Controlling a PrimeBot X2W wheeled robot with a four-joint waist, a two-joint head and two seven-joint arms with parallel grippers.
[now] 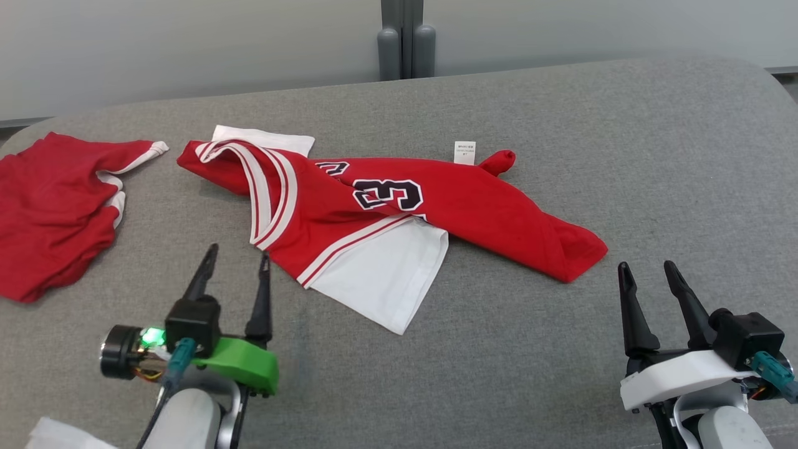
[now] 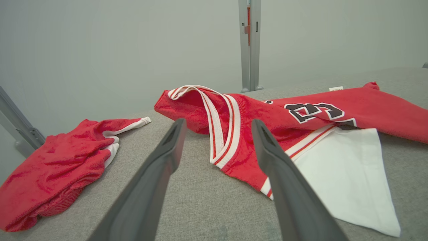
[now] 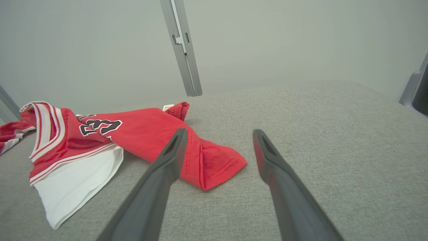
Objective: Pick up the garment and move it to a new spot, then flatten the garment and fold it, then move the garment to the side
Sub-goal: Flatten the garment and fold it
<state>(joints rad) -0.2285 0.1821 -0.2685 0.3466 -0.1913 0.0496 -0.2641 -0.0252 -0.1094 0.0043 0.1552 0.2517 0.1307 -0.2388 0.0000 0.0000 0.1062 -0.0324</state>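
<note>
A red jersey garment (image 1: 474,206) with white striped trim, white sleeves and a dark number lies crumpled across the middle of the grey cushioned surface (image 1: 561,349). In the left wrist view the garment (image 2: 277,124) has its striped neckline just beyond my fingers. The right wrist view has the garment (image 3: 150,134) ending in a folded red corner ahead of my fingers. My left gripper (image 1: 239,255) (image 2: 217,124) hovers open just short of the neckline, holding nothing. My right gripper (image 1: 647,268) (image 3: 219,134) is open and empty, near the garment's lower right corner.
A second red piece of clothing (image 1: 50,212) (image 2: 63,167) lies bunched at the surface's far left edge. A grey post (image 1: 405,43) stands against the pale wall behind. A scrap of white (image 1: 56,436) shows at the lower left corner.
</note>
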